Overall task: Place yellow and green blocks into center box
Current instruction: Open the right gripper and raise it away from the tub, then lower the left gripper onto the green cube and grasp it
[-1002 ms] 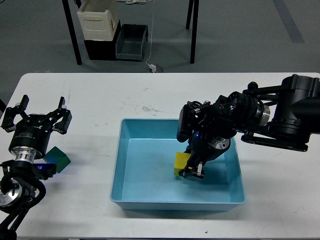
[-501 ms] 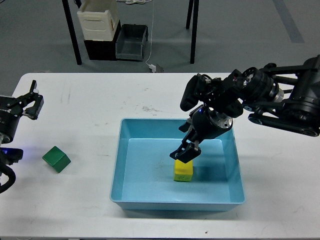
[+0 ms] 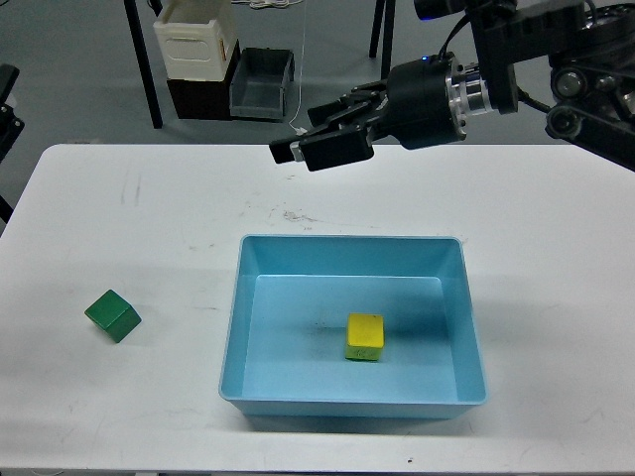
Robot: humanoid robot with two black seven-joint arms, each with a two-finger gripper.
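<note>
The yellow block (image 3: pixel 364 337) lies free on the floor of the light-blue center box (image 3: pixel 235 327), a little right of its middle. The green block (image 3: pixel 112 316) sits on the white table, left of the box and apart from it. My right gripper (image 3: pixel 298 151) is raised well above the table behind the box, pointing left, its fingers apart and empty. Of my left arm only a dark sliver (image 3: pixel 6 109) shows at the left edge, and its fingers cannot be told apart.
The white table (image 3: pixel 556 327) runs across the whole view. Behind it on the floor stand a cream bin (image 3: pixel 195 42) and a dark crate (image 3: pixel 261 83), between black table legs. A white cable (image 3: pixel 301 99) hangs down there.
My right gripper let go of the yellow block in the box, then rose and swung back and left. My left gripper drew away from the green block and off the left edge.
</note>
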